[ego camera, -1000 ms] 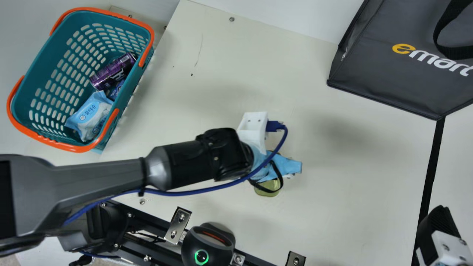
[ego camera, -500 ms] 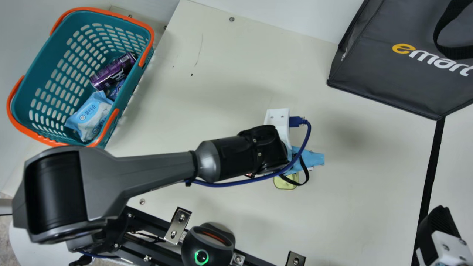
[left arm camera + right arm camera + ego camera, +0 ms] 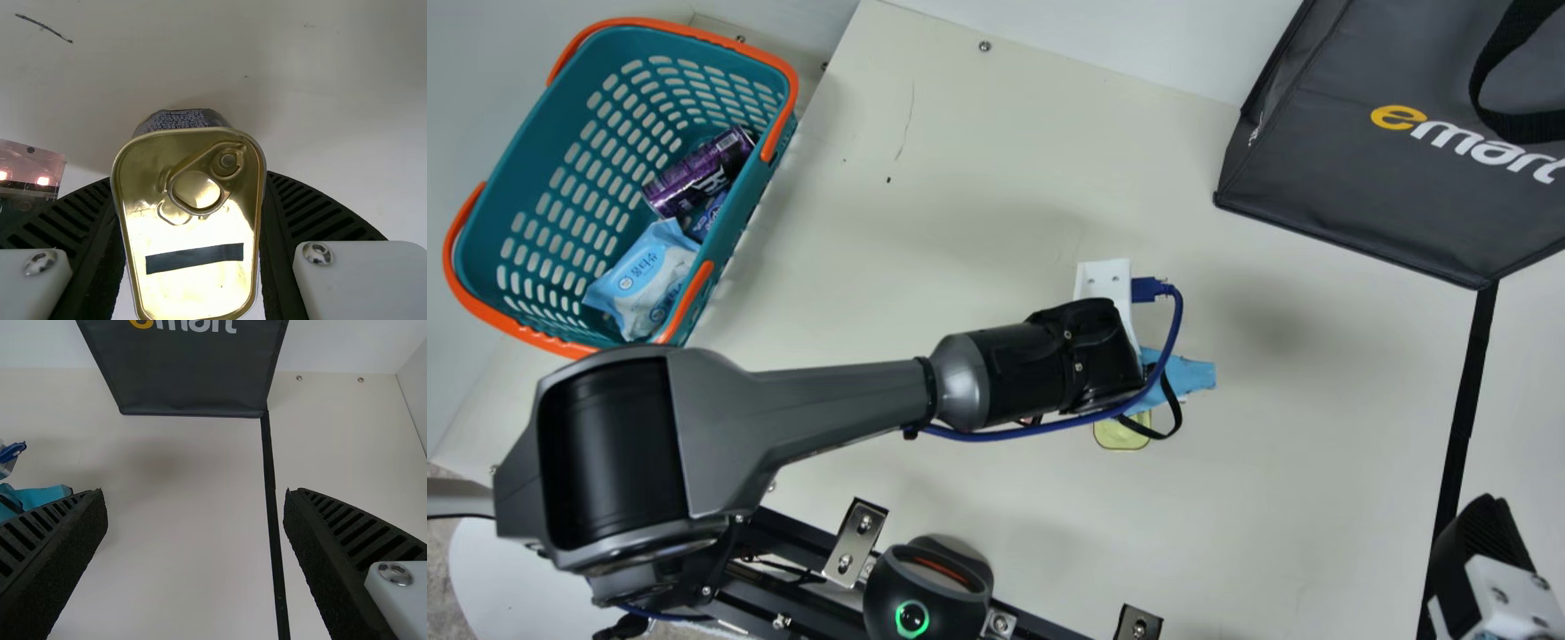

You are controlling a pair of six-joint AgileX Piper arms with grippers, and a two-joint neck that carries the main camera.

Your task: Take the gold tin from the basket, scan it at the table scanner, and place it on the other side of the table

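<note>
The left gripper [image 3: 1181,375] is closed on the gold tin [image 3: 1122,434], one ribbed finger against each long side, the pull-tab lid facing the left wrist camera. Both are over the middle of the cream table [image 3: 978,178], well apart from its far edge; how high, I cannot tell. In the main view the left arm overlaps the near rim of the teal basket [image 3: 781,67], which holds a purple can [image 3: 698,173] and a blue packet [image 3: 645,271]. The black scanner [image 3: 938,587] is at the near edge, beside the metal brackets. A wide stretch of table runs between the tin and the black strip [image 3: 1469,391], which leads down from the near corner of the dark bag [image 3: 1360,178]. The right gripper [image 3: 1483,533] is by that strip at the view's edge; the right wrist view shows its fingers spread well apart, with the strip passing between them and table on either side
</note>
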